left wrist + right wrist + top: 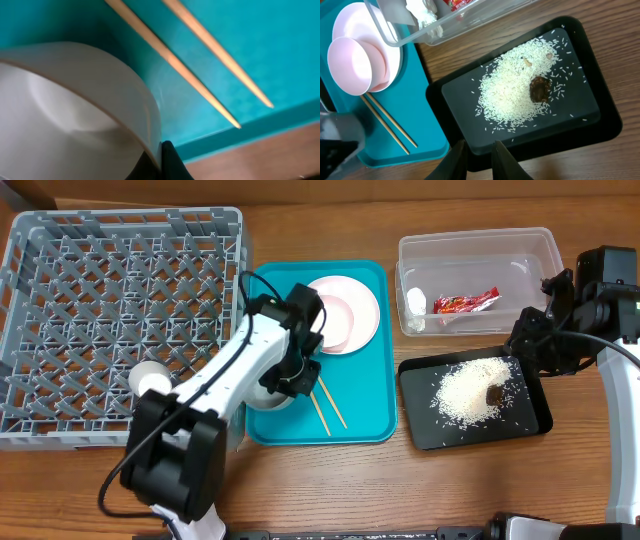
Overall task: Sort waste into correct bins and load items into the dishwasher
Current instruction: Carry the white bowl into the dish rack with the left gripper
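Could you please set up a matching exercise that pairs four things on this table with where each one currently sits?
Things:
1. red wrapper
2. rice grains
3. chopsticks
4. pink dish

Places:
A. on the white plate
B. inside the clear tub
C. lying flat on the teal tray
D. spread over the black tray

Pairs: 1-B, 2-D, 3-C, 4-A
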